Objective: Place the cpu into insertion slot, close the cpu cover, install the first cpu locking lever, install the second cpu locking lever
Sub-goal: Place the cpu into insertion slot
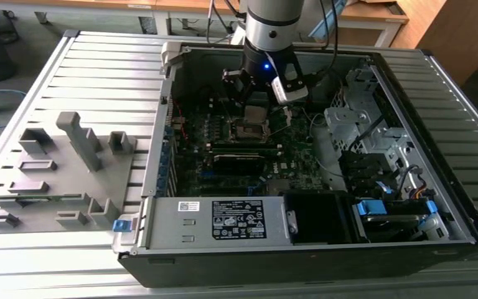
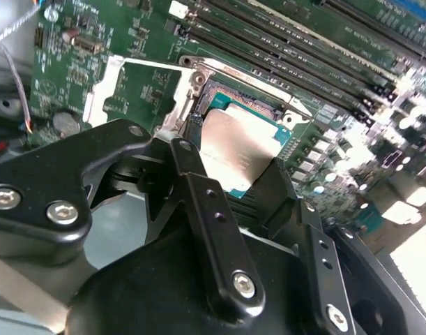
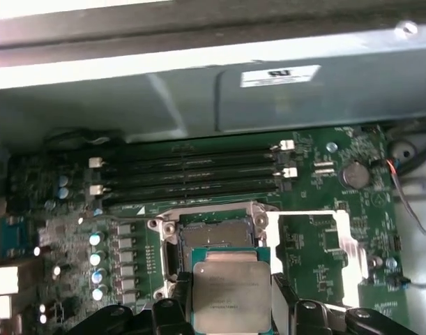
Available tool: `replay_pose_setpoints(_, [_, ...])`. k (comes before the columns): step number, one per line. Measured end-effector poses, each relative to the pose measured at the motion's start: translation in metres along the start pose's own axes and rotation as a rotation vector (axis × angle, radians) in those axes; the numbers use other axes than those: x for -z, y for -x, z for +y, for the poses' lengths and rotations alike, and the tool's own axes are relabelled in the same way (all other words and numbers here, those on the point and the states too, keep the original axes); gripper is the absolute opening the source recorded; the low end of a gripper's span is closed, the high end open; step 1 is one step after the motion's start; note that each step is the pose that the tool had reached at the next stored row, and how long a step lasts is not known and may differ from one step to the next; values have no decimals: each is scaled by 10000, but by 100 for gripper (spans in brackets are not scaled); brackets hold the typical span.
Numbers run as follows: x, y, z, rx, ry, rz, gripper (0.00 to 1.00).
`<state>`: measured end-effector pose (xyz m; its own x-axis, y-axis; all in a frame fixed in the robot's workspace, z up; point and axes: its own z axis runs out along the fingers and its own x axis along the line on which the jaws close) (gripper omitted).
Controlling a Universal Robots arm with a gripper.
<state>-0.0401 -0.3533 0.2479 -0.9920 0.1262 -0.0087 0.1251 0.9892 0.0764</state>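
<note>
- The gripper pinches the cpu by two opposite edges. It holds the chip flat over the insertion slot, unseated, in the far half of the computer case.
- The cpu cover lies swung open beside the slot.
- Risk: the thin edge grip lets the chip tilt, so it lands skewed and bends socket contacts.
- Count: one cpu, one slot, one cover.

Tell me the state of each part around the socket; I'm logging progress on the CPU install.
gripper: shut on the cpu.
cpu: held over the insertion slot, not seated.
insertion slot: empty and uncovered.
cpu cover: swung open, off the slot.
computer case: side open, board exposed.
</note>
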Motion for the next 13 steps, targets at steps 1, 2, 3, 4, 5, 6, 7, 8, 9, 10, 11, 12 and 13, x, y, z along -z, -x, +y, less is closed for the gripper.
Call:
replay_pose_setpoints(1, [-2, 0, 0, -173, -1, -14, 54])
replay_pose_setpoints(2, [-4, 0, 0, -358, -2, -28, 54])
replay_pose_setpoints(3, [-6, 0, 0, -532, -5, -41, 54])
replay_pose_setpoints(4, [-8, 0, -1, -711, -6, -55, 54])
replay_pose_setpoints(5, [-11, 0, -1, -908, -7, -70, 54])
replay_pose_setpoints(6, [-13, 0, -1, -1085, -8, -84, 54])
replay_pose_setpoints(7, [-15, 0, -1, -1266, -10, -98, 54])
replay_pose_setpoints(8, [-17, 0, -1, -1444, -12, -112, 54])
replay_pose_setpoints(9, [-17, 0, -2, -1622, -15, -125, 54])
replay_pose_setpoints(10, [-17, 0, -2, -1692, -15, -130, 54])
replay_pose_setpoints(11, [-17, 0, -2, -1698, -16, -130, 54])
replay_pose_setpoints(12, [-18, 0, -1, -1704, -15, -131, 54])
replay_pose_setpoints(13, [-18, 0, -1, -1709, -15, -132, 54])
